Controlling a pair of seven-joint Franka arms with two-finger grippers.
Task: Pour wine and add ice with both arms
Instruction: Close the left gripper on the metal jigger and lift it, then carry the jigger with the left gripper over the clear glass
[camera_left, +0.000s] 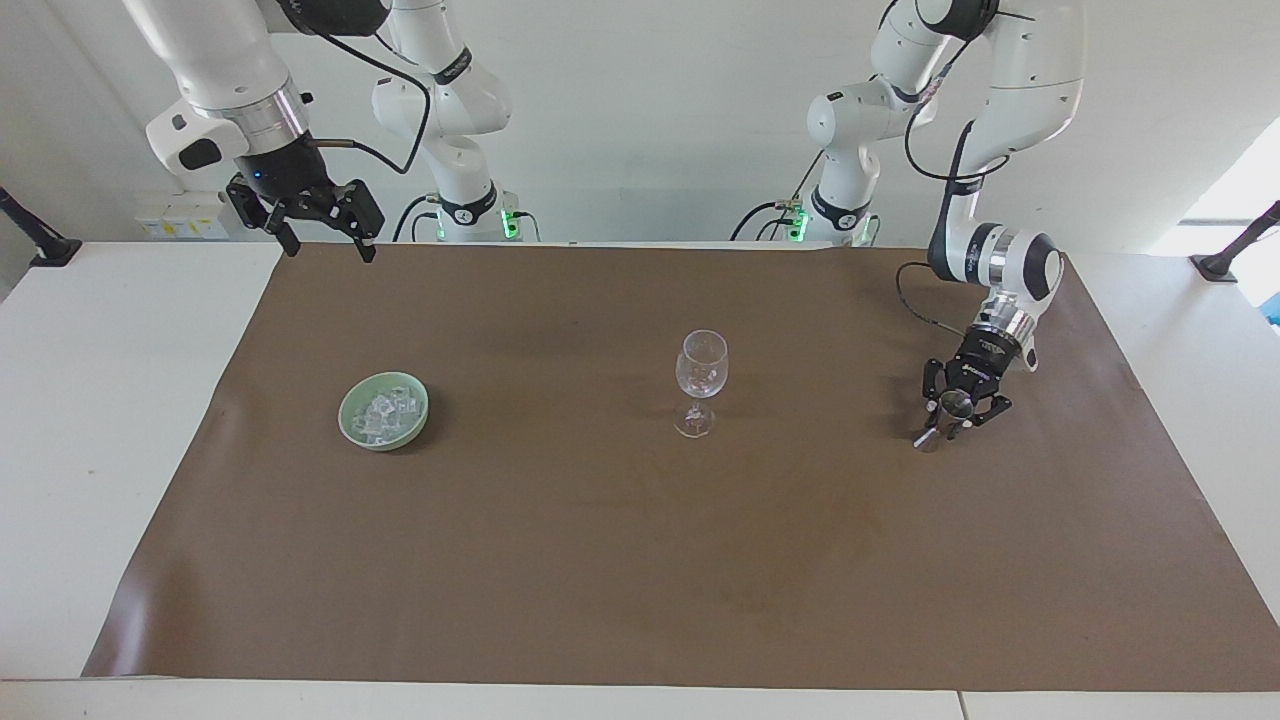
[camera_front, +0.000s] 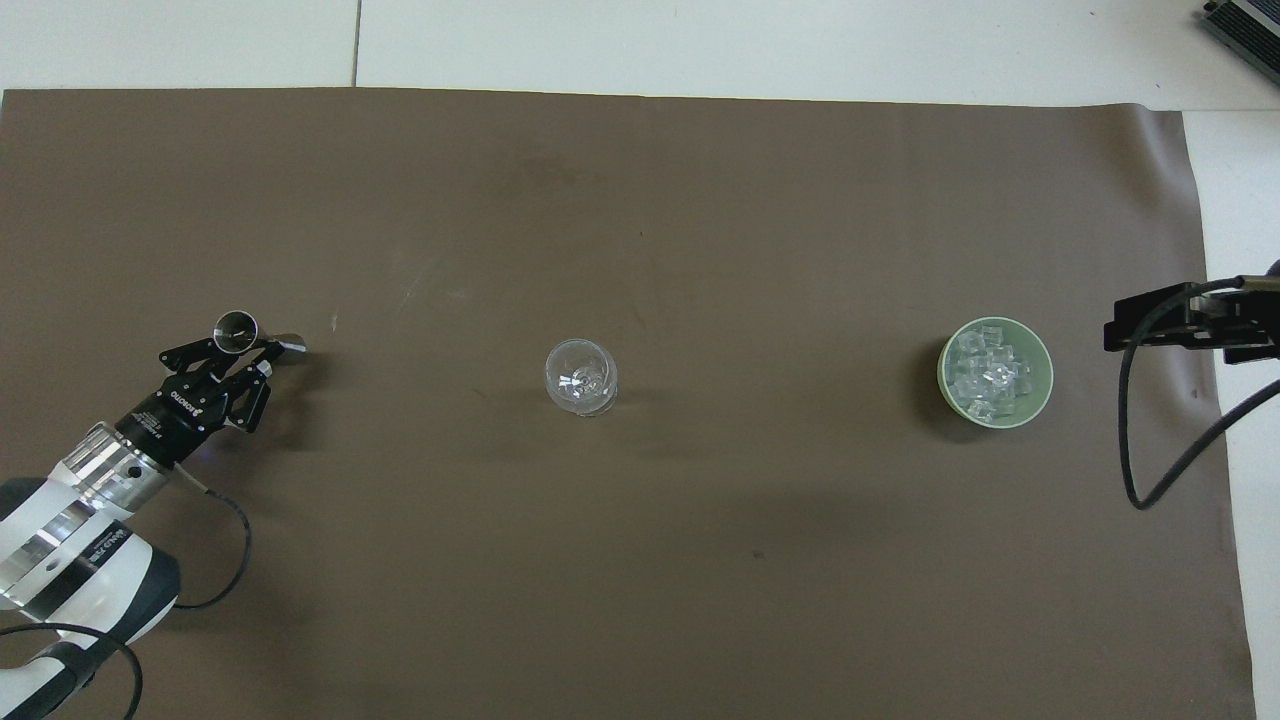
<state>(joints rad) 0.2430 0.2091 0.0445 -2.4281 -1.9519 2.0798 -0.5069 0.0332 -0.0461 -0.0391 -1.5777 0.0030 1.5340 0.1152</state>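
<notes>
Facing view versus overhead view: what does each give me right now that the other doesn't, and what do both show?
Only the facing view shows both arms up to their bases, the right claw whole, open, hanging high over the mat's bowl-side end, and the wine glass in profile, with stem and foot.

Only the overhead view looks straight down into the glass's bowl and the metal jigger's open mouth.

Both show the left claw shut on the jigger, the wine glass mid-mat, and the green bowl of ice.
</notes>
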